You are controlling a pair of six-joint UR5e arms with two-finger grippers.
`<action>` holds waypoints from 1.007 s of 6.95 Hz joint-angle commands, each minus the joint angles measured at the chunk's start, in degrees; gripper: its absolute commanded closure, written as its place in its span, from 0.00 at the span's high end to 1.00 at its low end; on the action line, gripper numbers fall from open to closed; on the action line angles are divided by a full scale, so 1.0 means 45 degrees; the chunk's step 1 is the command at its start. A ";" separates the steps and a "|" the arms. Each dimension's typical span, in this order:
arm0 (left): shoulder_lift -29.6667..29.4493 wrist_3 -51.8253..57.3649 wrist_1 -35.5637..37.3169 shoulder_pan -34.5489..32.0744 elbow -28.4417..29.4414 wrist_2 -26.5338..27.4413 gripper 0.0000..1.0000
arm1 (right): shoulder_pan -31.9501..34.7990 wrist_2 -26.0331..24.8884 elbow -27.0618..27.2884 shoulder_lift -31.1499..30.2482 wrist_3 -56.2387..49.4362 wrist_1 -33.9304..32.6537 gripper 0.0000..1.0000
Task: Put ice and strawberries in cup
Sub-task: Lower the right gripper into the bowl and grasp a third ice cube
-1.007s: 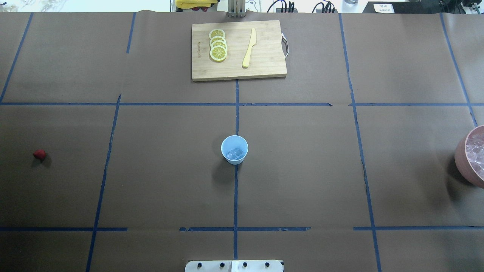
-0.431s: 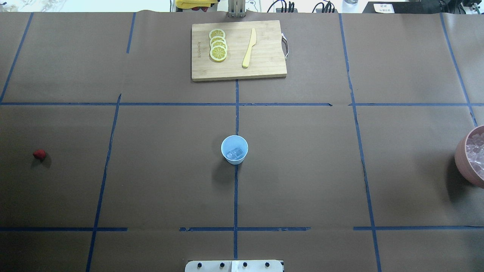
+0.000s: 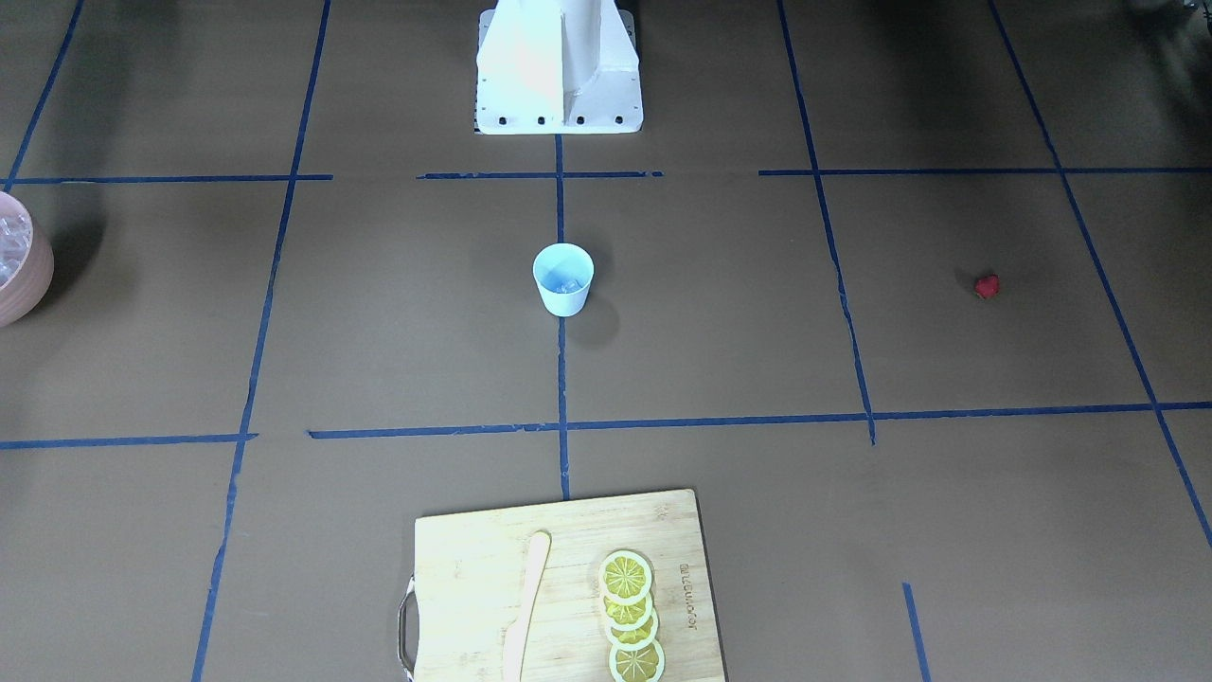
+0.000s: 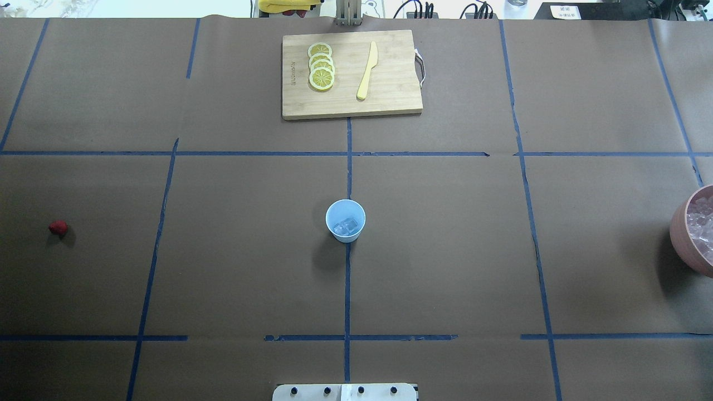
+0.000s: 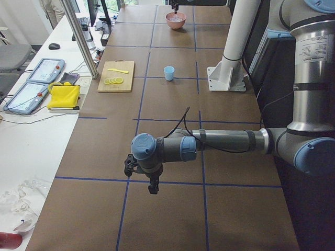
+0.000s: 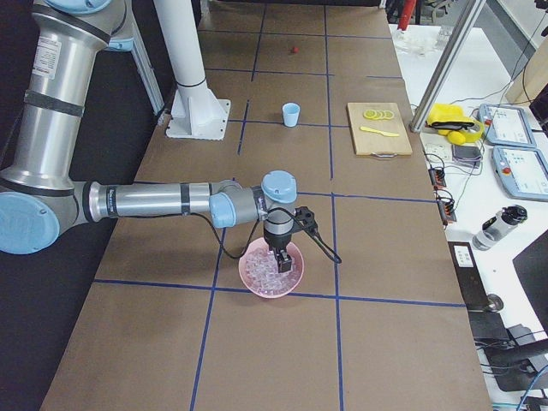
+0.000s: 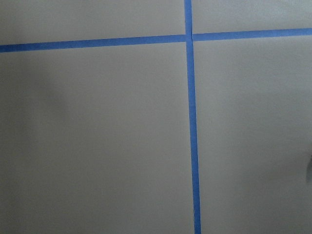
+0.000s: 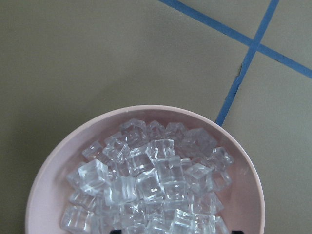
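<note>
Cup point(image 4: 359, 214) mid-table with ice point(image 4: 346, 225) inside, strawberry point(image 4: 58, 227) far left, bowl point(image 4: 678, 236) far right, cutting board point(image 4: 390, 83) beyond.

The bench is covered in brown paper point(image 4: 445, 250) crossed by blue tape lines point(image 4: 347, 289) forming a grid. Along one long edge stands a white side table point(image 5: 31, 141) with grey touchscreen pendants point(image 5: 46, 69), a folded yellow cloth point(image 5: 64, 95) and a slanted aluminium post point(image 5: 80, 39). The light is even.

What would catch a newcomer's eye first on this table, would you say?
The pink bowl heaped with ice at the table's end on the robot's right, with the right gripper just above it. Then the light blue cup at the centre, cubes already inside, and the lone red strawberry far on the left.
</note>
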 commanded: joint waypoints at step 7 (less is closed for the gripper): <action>0.0013 -0.0058 0.0020 0.0196 0.0019 0.0000 1.00 | -0.0622 -0.0247 -0.0486 -0.0106 0.0051 0.0274 0.77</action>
